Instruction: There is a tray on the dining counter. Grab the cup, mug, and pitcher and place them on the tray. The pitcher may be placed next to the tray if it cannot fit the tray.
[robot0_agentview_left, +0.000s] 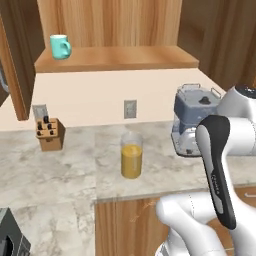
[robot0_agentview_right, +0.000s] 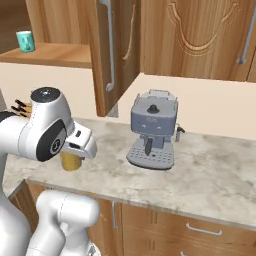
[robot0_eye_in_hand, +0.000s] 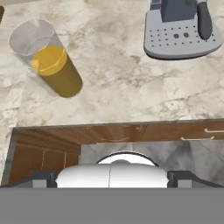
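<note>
The pitcher (robot0_agentview_left: 131, 156), a clear glass cylinder half full of orange liquid, stands on the marble wall counter (robot0_agentview_left: 60, 175) near its front edge. In the right base view my arm covers most of the pitcher (robot0_agentview_right: 71, 161). The hand view looks down on the pitcher (robot0_eye_in_hand: 50, 61) at upper left. My gripper (robot0_eye_in_hand: 112, 178) hangs open and holds nothing, above the counter's front edge, back from the pitcher. The teal mug (robot0_agentview_left: 60, 47) stands on a wooden shelf (robot0_agentview_left: 115, 59) above the counter, far left in the right base view (robot0_agentview_right: 25, 41). The cup, tray and dining counter are out of view.
A grey coffee machine (robot0_agentview_left: 192, 120) (robot0_agentview_right: 152, 132) (robot0_eye_in_hand: 181, 28) stands to the right of the pitcher. A knife block (robot0_agentview_left: 50, 134) sits at the back left. An open cabinet door (robot0_agentview_right: 107, 55) juts out over the counter. Drawers (robot0_eye_in_hand: 131, 133) run below the counter edge.
</note>
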